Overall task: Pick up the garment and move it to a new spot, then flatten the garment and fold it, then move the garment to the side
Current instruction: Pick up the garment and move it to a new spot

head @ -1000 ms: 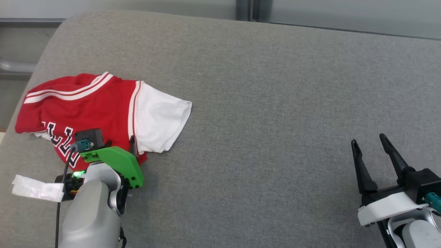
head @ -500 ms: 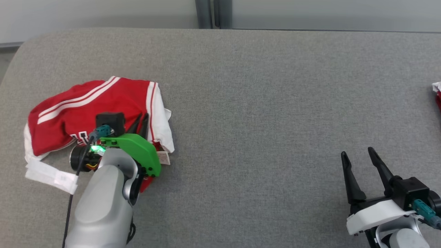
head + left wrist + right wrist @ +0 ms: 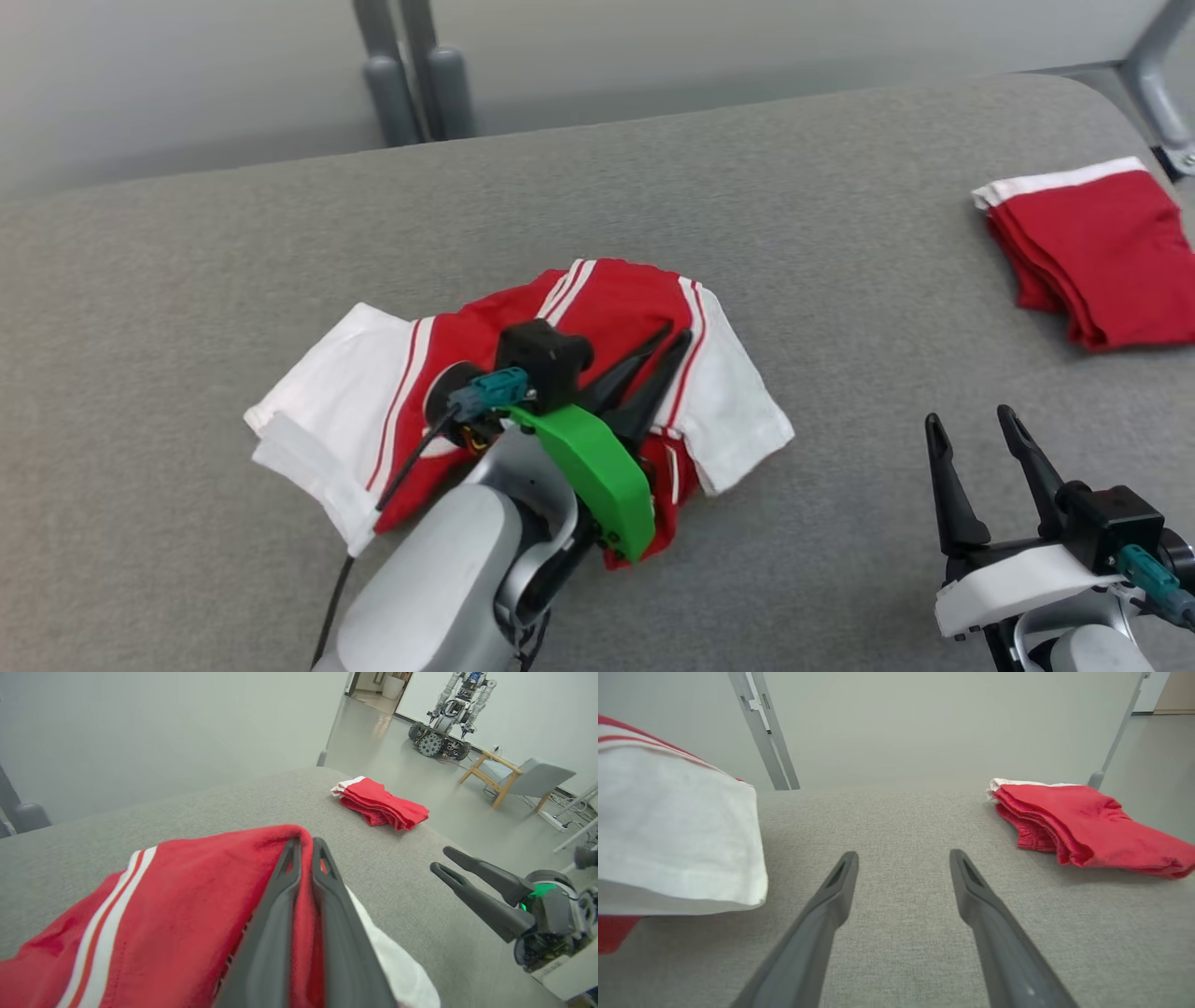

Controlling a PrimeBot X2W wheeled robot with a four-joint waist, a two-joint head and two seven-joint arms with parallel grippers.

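- The left gripper (image 3: 672, 334) is clamped on a ridge of red cloth near the middle of the red-and-white jersey (image 3: 607, 299). In the left wrist view its two fingers (image 3: 280, 914) press together with a thin fold of fabric pinched between them.
- The jersey hangs bunched from the left gripper, at least partly off the grey padded surface (image 3: 187, 280). It is well apart from the folded red stack (image 3: 1102, 252), to the robot's left of it and nearer the robot.
- The right gripper (image 3: 969, 418) holds nothing. Its jaws are spread wide, on the robot's side of that stack, with bare grey surface between its fingers in the right wrist view.
- Likely trouble: the pinch takes only a narrow fold, perhaps a single layer. The cloth may slide out during the carry, or the shirt may hang lopsided and land more crumpled than it is.
- The white sleeve (image 3: 738, 411) on the stack's side hangs low. If the move runs toward the stack, that sleeve could drag, tuck under itself, or brush the folded pile and disturb it.
- The same sleeve could snag on the spread right fingers, which stand in the likely path.
- Orientation: the long axis runs sleeve to sleeve — one white sleeve points toward the stack, the other sleeve (image 3: 327, 411) away from it.
- The striped trim (image 3: 571, 280) runs across the red body from the jersey's far edge, the edge turned the stack's way in depth, back toward the robot. I cannot tell whether that trim is neckline or hem.
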